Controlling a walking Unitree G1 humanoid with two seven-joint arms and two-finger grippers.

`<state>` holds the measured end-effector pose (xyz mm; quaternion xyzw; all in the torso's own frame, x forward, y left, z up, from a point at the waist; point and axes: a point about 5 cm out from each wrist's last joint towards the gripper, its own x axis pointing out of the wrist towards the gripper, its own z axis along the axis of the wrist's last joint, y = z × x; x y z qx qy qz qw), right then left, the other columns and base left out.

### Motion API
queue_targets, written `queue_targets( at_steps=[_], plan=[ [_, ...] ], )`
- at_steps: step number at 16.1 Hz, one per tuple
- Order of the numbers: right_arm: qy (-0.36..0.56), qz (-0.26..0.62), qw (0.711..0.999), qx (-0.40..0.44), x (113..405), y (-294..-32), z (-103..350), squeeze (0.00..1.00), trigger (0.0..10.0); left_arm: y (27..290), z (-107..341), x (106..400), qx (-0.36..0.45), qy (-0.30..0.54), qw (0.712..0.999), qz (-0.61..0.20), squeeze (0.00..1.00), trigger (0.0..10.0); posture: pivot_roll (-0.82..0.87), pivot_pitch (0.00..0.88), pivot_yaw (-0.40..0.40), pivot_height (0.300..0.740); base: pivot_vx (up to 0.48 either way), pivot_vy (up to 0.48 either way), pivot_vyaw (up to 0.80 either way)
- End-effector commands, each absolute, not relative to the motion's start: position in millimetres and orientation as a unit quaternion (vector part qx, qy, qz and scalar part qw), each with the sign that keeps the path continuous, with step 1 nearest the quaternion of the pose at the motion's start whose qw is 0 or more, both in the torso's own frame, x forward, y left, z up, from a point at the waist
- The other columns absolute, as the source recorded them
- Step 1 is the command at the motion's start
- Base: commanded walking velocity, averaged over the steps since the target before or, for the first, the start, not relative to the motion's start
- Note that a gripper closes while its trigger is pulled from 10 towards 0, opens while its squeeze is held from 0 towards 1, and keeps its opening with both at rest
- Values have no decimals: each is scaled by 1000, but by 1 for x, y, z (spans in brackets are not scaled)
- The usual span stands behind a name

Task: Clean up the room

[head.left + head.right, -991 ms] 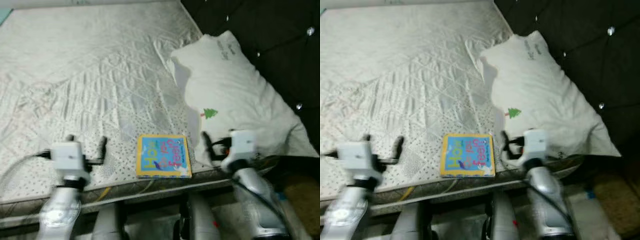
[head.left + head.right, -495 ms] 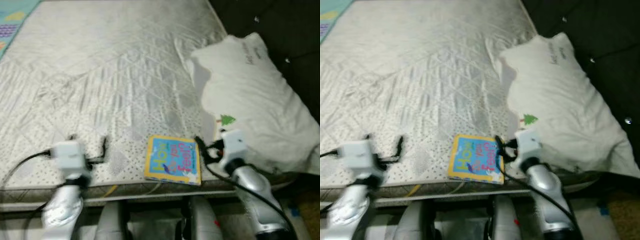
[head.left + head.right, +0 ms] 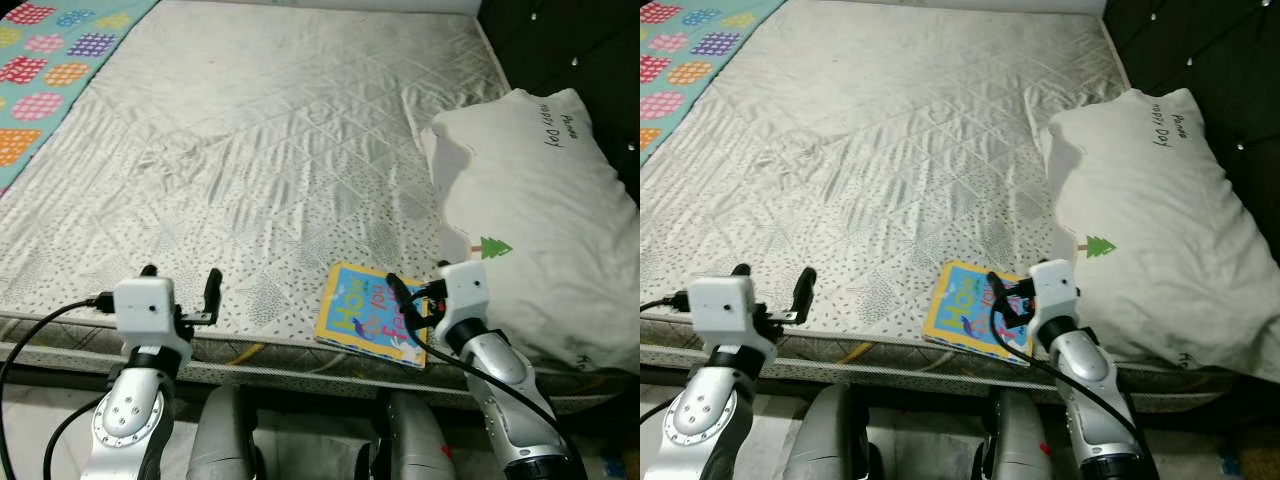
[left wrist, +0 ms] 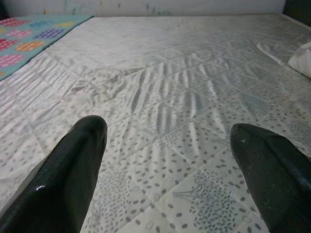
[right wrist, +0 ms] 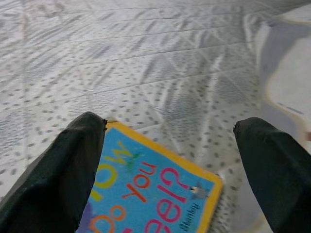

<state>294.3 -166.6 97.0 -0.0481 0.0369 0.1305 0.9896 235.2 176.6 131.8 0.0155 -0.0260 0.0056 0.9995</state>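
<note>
Left eye view, item one: your right gripper (image 3: 415, 297), fingers spread wide and holding nothing, poised over the near right part of the bed (image 3: 280, 150). Item two: a children's book (image 3: 372, 314), blue cover with a yellow border and coloured lettering, lying flat on the quilted mattress near its front edge. Its right side sits directly below and between your right fingers (image 5: 73, 165); in the right wrist view the cover spans the gap between the two pads, and you cannot tell whether they touch it. Item three: a white pillow (image 3: 540, 210) with a small green tree print, just beyond your right fingers on the outer side, close to the book's edge. Item four: your left gripper (image 3: 180, 291), fingers likewise wide apart and empty, hovering over bare mattress, well apart from the book. Item five: a patterned play mat (image 3: 50, 60) on the bed's far left corner.
</note>
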Motion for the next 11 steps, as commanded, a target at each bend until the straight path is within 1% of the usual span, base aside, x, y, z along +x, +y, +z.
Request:
queue_targets(
  at_steps=[1, 4, 10, 11],
  plan=[
    [41, 121, 991, -44, 295, -169, 94, 0, 10000, 178, 129, 235, 20, -20, 1000, 4, 0, 10000, 25, 154, -5, 602, 0, 0, 0],
    [53, 103, 993, -20, 292, -174, 86, 0, 10000, 180, 129, 233, 22, -19, 1000, 4, 0, 10000, 27, 159, -3, 602, 0, 0, 0],
    [59, 99, 993, -10, 287, -178, 80, 0, 10000, 178, 128, 232, 24, -15, 1000, -1, 0, 10000, 30, 169, 4, 534, 0, 0, 0],
    [66, 102, 992, -21, 287, -179, 79, 0, 10000, 178, 128, 231, 25, -14, 1000, -3, 0, 10000, 33, 175, 4, 534, 0, 0, 0]
  ],
)
